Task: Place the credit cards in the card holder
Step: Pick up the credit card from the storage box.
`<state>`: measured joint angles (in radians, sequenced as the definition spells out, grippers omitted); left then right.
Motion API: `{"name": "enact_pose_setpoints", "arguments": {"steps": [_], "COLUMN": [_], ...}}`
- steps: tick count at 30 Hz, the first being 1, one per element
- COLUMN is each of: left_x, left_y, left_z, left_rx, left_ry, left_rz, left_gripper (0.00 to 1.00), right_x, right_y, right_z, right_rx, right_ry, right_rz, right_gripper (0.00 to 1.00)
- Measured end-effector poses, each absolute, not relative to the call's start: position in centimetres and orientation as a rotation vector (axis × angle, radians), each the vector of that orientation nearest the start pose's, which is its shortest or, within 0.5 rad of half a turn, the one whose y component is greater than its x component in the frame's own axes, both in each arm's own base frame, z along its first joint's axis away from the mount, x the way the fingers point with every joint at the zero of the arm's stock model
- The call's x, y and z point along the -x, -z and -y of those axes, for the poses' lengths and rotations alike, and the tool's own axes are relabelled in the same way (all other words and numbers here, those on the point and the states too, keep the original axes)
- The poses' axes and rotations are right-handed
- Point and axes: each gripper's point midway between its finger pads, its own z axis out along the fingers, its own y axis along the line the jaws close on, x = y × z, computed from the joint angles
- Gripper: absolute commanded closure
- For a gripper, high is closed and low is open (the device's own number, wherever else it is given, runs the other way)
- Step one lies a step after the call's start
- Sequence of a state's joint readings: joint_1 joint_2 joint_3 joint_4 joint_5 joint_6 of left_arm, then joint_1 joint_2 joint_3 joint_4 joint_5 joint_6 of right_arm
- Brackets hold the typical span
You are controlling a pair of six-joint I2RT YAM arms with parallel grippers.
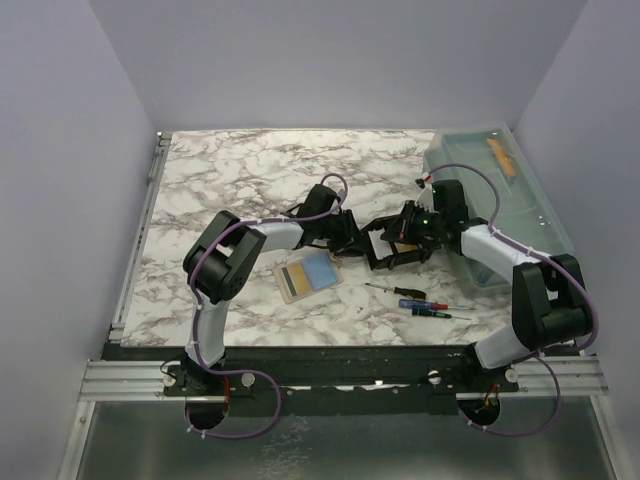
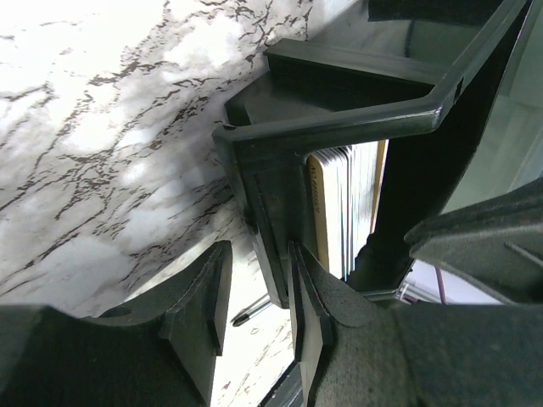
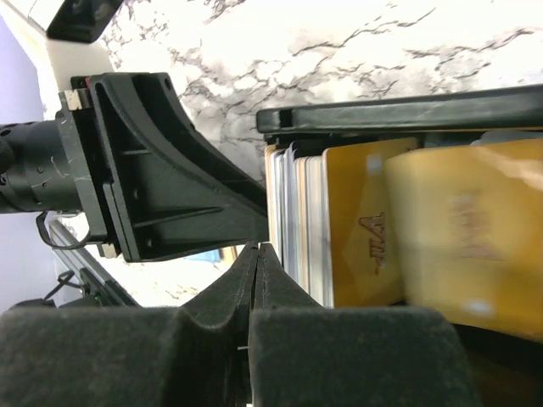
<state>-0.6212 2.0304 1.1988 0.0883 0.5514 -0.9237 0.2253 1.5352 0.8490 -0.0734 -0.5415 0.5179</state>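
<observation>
Arms bent inward: left jaws spread astride the black plastic card holder [image 2: 339, 127] wall; right wrist alone shows right jaws pressed together beside upright yellow cards [image 3: 361, 225]

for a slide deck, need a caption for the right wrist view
Shut right gripper beside stacked cards standing in the card holder, left gripper at its end.

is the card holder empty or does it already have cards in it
Not empty. The card holder holds a row of cards standing on edge, seen in both wrist views. Two loose cards lie outside it.
</observation>
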Motion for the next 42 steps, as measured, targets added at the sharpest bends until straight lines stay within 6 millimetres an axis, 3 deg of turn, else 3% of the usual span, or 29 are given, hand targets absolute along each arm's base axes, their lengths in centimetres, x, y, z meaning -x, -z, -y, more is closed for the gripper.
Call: {"name": "enact_pose_setpoints", "arguments": {"steps": [5,6,9,11,14,16,26,31,36,42], "left_x": [-31.9,-31.9,-31.9,-31.9,-31.9,-31.9,-32.0,-32.0,-32.0,-32.0], "left_y": [-5.2,-5.2,-5.2,-5.2,-5.2,-5.2,-5.4,-5.5,-5.5,-5.4], "left_z": [38.2,38.2,38.2,38.2,38.2,38.2,38.3,38.4,38.3,38.3], "left_rx": [0.057,0.057,0.057,0.056,0.056,0.056,0.053,0.049,0.050,0.047], "left_ry": [1.329,1.328,1.329,1.329,1.329,1.329,1.331,1.335,1.334,1.333], "left_rz": [-2.614,-2.614,-2.614,-2.614,-2.614,-2.614,-2.609,-2.604,-2.605,-2.605], "left_gripper": [0.62,0.62,0.62,0.62,0.62,0.62,0.62,0.62,0.62,0.62], "right_x": [-32.8,-32.7,-32.8,-32.9,-33.1,-33.2,-33.3,-33.1,-33.0,-33.3], "right_y": [-9.6,-9.5,-9.4,-9.4,-9.3,-9.3,-6.6,-5.8,-6.2,-8.7], "right_z": [-19.1,-19.1,-18.6,-18.3,-17.9,-17.7,-18.6,-19.0,-19.0,-19.0], "right_rx": [-0.034,-0.031,-0.020,-0.020,-0.006,0.005,0.018,0.012,0.000,-0.001], "right_ry": [-0.990,-0.984,-0.944,-0.914,-0.869,-0.853,-0.923,-0.987,-1.005,-1.015], "right_rz": [-2.422,-2.430,-2.440,-2.443,-2.444,-2.441,-2.489,-2.504,-2.497,-2.430], "right_gripper": [1.00,0.95,0.59,0.43,0.28,0.24,0.19,0.26,0.36,0.48]}}
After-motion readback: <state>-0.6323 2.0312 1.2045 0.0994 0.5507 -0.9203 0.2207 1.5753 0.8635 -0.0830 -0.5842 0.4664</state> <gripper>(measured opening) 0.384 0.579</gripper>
